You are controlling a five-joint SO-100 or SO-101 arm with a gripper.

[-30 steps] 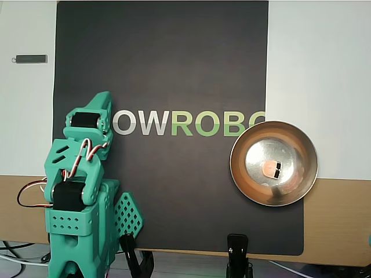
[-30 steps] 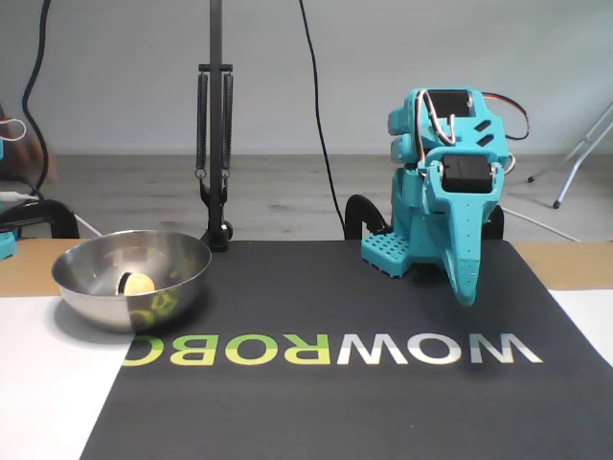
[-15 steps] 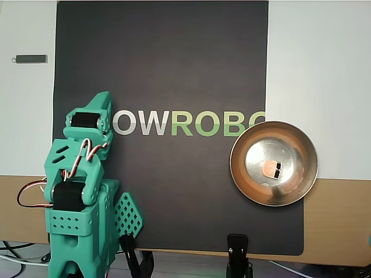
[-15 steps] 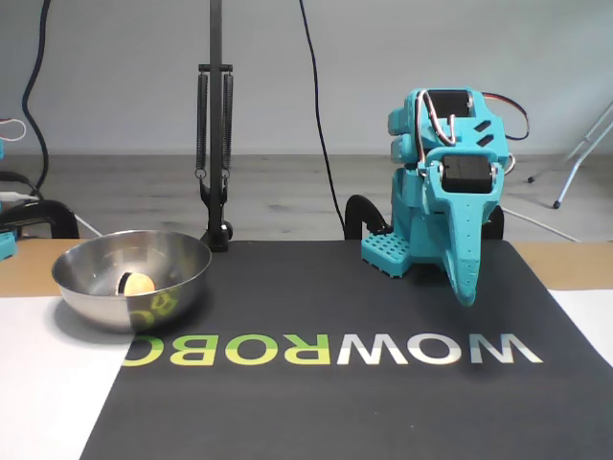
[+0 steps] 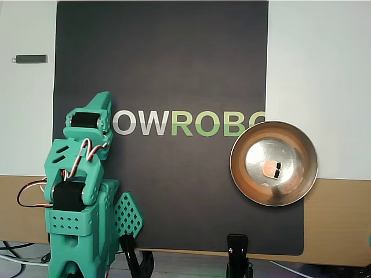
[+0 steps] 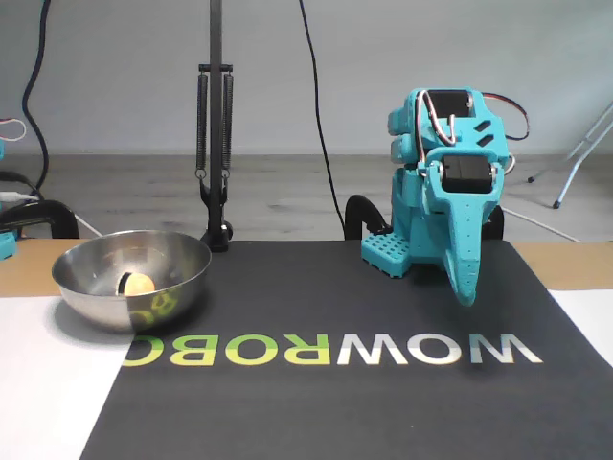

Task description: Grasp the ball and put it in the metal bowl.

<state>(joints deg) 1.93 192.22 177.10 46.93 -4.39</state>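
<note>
Dark mat (image 6: 316, 402): ball (image 6: 140, 283) in upright bowl (image 6: 182, 264).

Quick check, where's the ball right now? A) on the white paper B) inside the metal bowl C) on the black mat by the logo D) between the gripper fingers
B: in both views the ball sits on the bottom of the metal bowl, while the arm is folded back at its base, away from the bowl.

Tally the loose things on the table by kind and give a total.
Small orange-peach ball, lying in the bowl: 1
Shiny round steel bowl: 1
Dark printed mat: 1
Small dark grey bar on the white surface: 1
Total: 4
</note>
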